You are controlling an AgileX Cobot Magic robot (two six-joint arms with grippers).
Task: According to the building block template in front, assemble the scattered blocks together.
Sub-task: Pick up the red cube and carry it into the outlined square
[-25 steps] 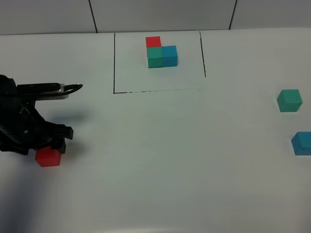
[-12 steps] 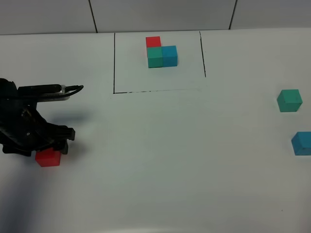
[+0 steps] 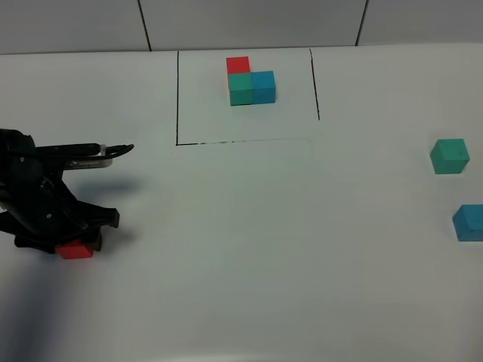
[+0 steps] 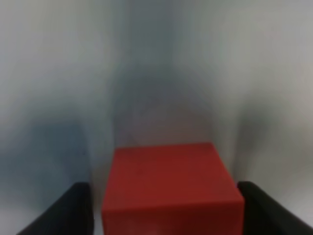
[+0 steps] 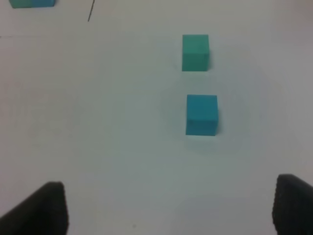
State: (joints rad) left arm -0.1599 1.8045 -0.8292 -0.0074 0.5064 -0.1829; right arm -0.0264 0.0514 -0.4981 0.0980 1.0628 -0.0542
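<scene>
The building block template point(image 3: 251, 87), an L of red, teal-green and blue cubes, sits inside the black-lined frame at the back. A loose red cube point(image 3: 75, 250) lies at the far left. My left gripper point(image 3: 76, 241) is low over it and open. In the left wrist view the red cube point(image 4: 171, 191) sits between the two dark fingers point(image 4: 73, 208), with a small gap only on the left side. The loose teal-green cube point(image 3: 450, 156) and blue cube point(image 3: 469, 222) lie at the far right. My right gripper point(image 5: 171, 208) is open and empty, short of the blue cube point(image 5: 201, 115) and teal-green cube point(image 5: 195, 52).
The black frame line point(image 3: 177, 98) marks the template area on the white table. A cable point(image 3: 113, 151) sticks out from the left arm. The table's back edge meets a tiled wall point(image 3: 249, 23).
My left gripper has come down over the red cube and now covers more of it. The cubes have not moved.
</scene>
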